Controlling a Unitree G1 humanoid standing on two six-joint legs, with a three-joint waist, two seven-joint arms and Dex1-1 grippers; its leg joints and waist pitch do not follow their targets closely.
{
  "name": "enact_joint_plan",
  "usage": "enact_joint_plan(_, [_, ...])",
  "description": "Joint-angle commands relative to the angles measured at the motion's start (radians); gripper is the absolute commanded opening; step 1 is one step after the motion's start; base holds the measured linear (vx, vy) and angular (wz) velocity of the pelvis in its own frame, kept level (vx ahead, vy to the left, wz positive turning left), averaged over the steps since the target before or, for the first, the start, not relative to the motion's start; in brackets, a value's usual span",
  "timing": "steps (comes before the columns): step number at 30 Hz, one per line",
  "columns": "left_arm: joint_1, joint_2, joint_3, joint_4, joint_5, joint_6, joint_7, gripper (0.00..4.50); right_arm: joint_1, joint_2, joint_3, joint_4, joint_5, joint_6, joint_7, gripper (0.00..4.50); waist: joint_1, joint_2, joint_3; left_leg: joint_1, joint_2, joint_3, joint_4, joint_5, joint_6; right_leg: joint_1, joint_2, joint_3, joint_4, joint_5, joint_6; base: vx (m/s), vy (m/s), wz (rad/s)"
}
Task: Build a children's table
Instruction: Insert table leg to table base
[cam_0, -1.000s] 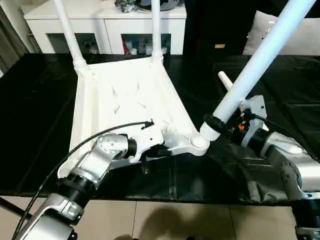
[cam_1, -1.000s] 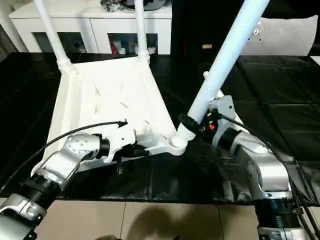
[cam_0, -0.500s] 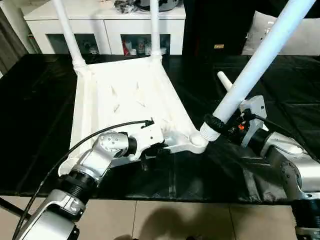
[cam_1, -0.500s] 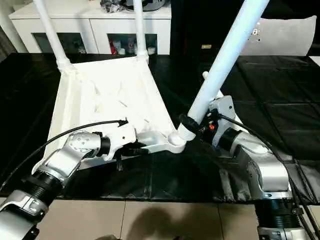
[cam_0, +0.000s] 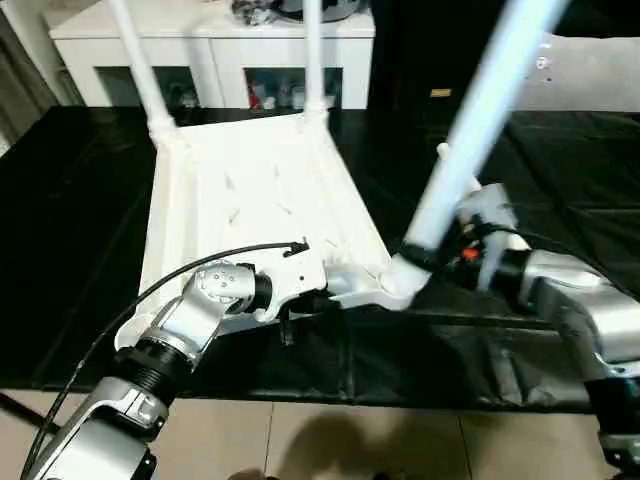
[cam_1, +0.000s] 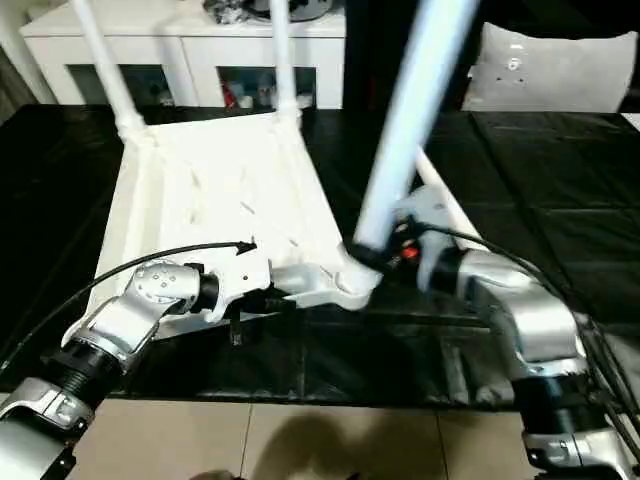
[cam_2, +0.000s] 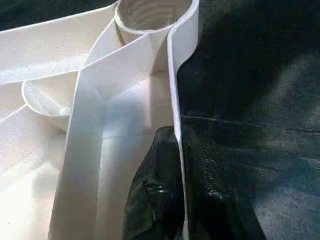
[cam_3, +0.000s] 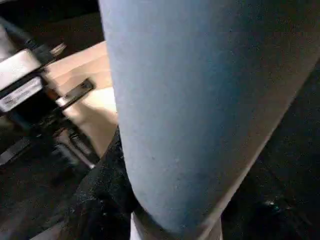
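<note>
Left claw (cam_2: 172, 200): its two black fingers (cam_2: 150, 195) are closed on the thin near rim of the upside-down square white plastic table top (cam_0: 250, 190), one finger inside the rim and one outside. Just beyond this claw along the same rim lies the open round corner socket (cam_2: 150, 12) at the near right corner of the top.

Right claw (cam_0: 425, 255): it is clamped around the lower end of a long tapered round white plastic leg (cam_0: 480, 110), close above that same corner socket. The leg rises from the claw at a slant, leaning away to the robot's right, and its foot is still just above the socket.

Farther from both claws, two more white legs, the far-left leg (cam_0: 140, 65) and the far-right leg (cam_0: 312, 55), stand upright in the two far corner sockets of the top. A fourth white leg (cam_0: 445, 158) lies on the black cloth-covered surface (cam_0: 80, 200) just behind the right claw. Beyond the surface stands a white cabinet (cam_0: 210, 50).
</note>
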Motion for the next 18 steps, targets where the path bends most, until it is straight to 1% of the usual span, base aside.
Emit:
enact_joint_plan(1, [0.007, 0.004, -0.039, -0.03, 0.013, 0.002, -0.036, 0.0, -0.024, -0.016, 0.023, -0.005, 0.001, 0.009, 0.039, 1.87, 0.004, -0.023, -0.077, 0.002, 0.054, -0.014, -0.063, -0.081, 0.095, 0.064, -0.069, 0.06, -0.066, -0.251, -0.174, 0.0, 0.0, 0.0])
enact_joint_plan(3, [0.008, 0.006, -0.045, -0.035, 0.016, 0.006, -0.046, 0.0, -0.036, -0.025, 0.037, 0.001, 0.0, 0.014, 0.063, 1.87, 0.013, -0.022, -0.077, 0.003, 0.054, -0.013, -0.063, -0.085, 0.094, 0.064, -0.07, 0.062, -0.067, -0.25, -0.174, 0.0, 0.0, 0.0])
enact_joint_plan(4, [0.008, 0.007, -0.045, -0.036, 0.016, 0.007, -0.048, 0.0, -0.038, -0.027, 0.04, 0.002, 0.0, 0.015, 0.067, 1.87, 0.015, -0.023, -0.077, 0.003, 0.054, -0.013, -0.062, -0.084, 0.093, 0.064, -0.07, 0.062, -0.066, -0.251, -0.172, 0.0, 0.0, 0.0])
enact_joint_plan(5, [0.011, 0.008, -0.044, -0.047, 0.015, 0.013, -0.056, 0.0, -0.053, -0.04, 0.056, 0.01, -0.001, 0.025, 0.101, 1.87, 0.018, -0.022, -0.076, 0.004, 0.053, -0.012, -0.063, -0.088, 0.089, 0.063, -0.07, 0.062, -0.066, -0.259, -0.171, 0.0, 0.0, 0.0])
enact_joint_plan(6, [0.011, 0.008, -0.044, -0.047, 0.015, 0.013, -0.056, 0.0, -0.053, -0.04, 0.056, 0.01, -0.001, 0.025, 0.101, 1.87, 0.021, -0.023, -0.075, 0.004, 0.054, -0.012, -0.063, -0.092, 0.087, 0.063, -0.071, 0.062, -0.068, -0.267, -0.168, 0.0, 0.0, 0.0])
enact_joint_plan(7, [0.012, 0.008, -0.044, -0.051, 0.014, 0.016, -0.058, 0.0, -0.061, -0.04, 0.06, 0.017, -0.003, 0.026, 0.106, 1.87, 0.023, -0.022, -0.076, 0.005, 0.054, -0.013, -0.063, -0.092, 0.082, 0.063, -0.071, 0.062, -0.068, -0.269, -0.166, 0.0, 0.0, 0.0])
enact_joint_plan(12, [0.013, 0.009, -0.045, -0.067, 0.013, 0.037, -0.068, 0.0, -0.089, -0.037, 0.072, 0.061, -0.017, 0.015, 0.119, 1.87, 0.023, -0.023, -0.076, 0.003, 0.053, -0.013, -0.064, -0.096, 0.074, 0.064, -0.071, 0.061, -0.068, -0.274, -0.164, 0.0, 0.0, 0.0])
enact_joint_plan(13, [0.013, 0.009, -0.045, -0.067, 0.013, 0.047, -0.066, 0.0, -0.093, -0.033, 0.073, 0.072, -0.016, 0.013, 0.122, 1.87, 0.023, -0.022, -0.076, 0.002, 0.052, -0.013, -0.063, -0.094, 0.074, 0.065, -0.071, 0.061, -0.068, -0.273, -0.162, 0.0, 0.0, 0.0])
enact_joint_plan(14, [0.014, 0.009, -0.045, -0.066, 0.014, 0.051, -0.066, 0.0, -0.094, -0.032, 0.073, 0.074, -0.014, 0.013, 0.124, 1.87, 0.022, -0.023, -0.076, 0.002, 0.052, -0.013, -0.063, -0.094, 0.075, 0.065, -0.071, 0.061, -0.069, -0.273, -0.163, 0.0, 0.0, 0.0])
enact_joint_plan(15, [0.015, 0.01, -0.045, -0.067, 0.015, 0.054, -0.067, 0.0, -0.093, -0.031, 0.073, 0.074, -0.012, 0.014, 0.126, 1.87, 0.024, -0.018, -0.077, 0.002, 0.052, -0.014, -0.063, -0.092, 0.074, 0.066, -0.072, 0.061, -0.068, -0.269, -0.164, 0.0, 0.0, 0.0])
enact_joint_plan(17, [0.017, 0.011, -0.044, -0.07, 0.015, 0.058, -0.067, 0.0, -0.093, -0.03, 0.073, 0.073, -0.011, 0.016, 0.13, 1.87, 0.023, -0.021, -0.078, 0.0, 0.052, -0.014, -0.063, -0.087, 0.076, 0.067, -0.07, 0.06, -0.067, -0.257, -0.164, 0.0, 0.0, 0.0])
enact_joint_plan(18, [0.019, 0.014, -0.044, -0.074, 0.014, 0.062, -0.07, 0.0, -0.093, -0.029, 0.074, 0.072, -0.007, 0.019, 0.139, 1.87, 0.024, -0.018, -0.077, 0.001, 0.052, -0.015, -0.063, -0.089, 0.077, 0.066, -0.07, 0.06, -0.067, -0.257, -0.165, 0.0, 0.0, 0.0])
